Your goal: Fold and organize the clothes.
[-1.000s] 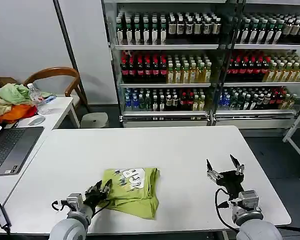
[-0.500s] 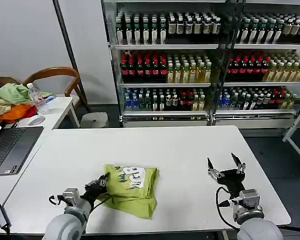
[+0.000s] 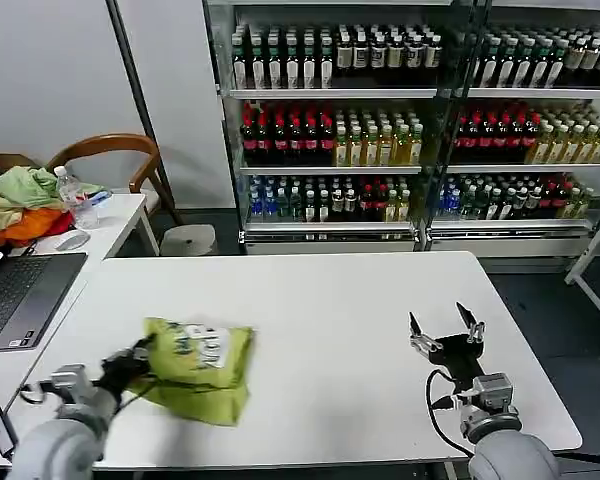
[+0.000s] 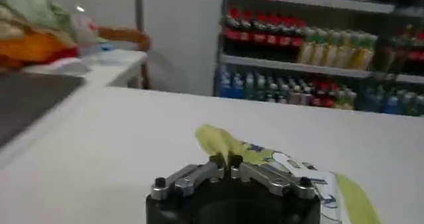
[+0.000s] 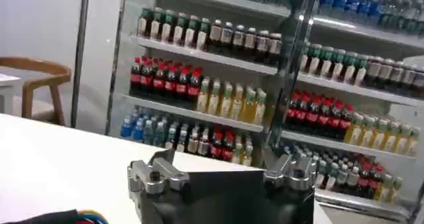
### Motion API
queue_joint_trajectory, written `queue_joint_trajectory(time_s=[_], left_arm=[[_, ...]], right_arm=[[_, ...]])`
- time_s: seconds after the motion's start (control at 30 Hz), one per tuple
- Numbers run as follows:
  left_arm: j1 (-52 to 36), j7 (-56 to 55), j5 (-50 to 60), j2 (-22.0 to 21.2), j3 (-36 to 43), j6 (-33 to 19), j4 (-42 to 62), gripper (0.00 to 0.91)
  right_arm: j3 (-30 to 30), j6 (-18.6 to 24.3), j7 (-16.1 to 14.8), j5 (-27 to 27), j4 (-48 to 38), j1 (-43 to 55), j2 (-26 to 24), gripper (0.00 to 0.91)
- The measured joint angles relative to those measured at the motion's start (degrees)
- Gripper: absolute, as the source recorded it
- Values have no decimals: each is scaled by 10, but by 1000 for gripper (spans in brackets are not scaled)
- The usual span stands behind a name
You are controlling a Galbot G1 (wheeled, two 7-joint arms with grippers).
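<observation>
Pinching the T-shirt's (image 3: 195,368) edge between closed fingers, my left gripper (image 3: 130,363) had dragged it toward the tabletop's (image 3: 320,300) left side; my right gripper (image 3: 444,330) hovered apart, fingers spread wide.

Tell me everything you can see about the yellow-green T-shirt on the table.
The T-shirt is lime yellow-green, soft cotton by its look, folded into a rumpled bundle with a white-and-dark print facing up. It lies on the white table near the front left edge. The left gripper is shut on its left edge, pinching a raised fold of cloth.
</observation>
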Motion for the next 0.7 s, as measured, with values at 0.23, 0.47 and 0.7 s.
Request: queue_joint_trajectory(time_s=[0.23,0.47,0.7], left_arm=[[43,7,-7,62,-111,15,-5,50],[44,-6,21,64,-122,20,-54,50],[37,-15,112,-21,24,18,-103,50]], right_arm=[[-14,1,0,0,0,9,3,907],[-20,1,0,-5,4,7,6,907],[-19,1,0,-11,4,2,11,907]])
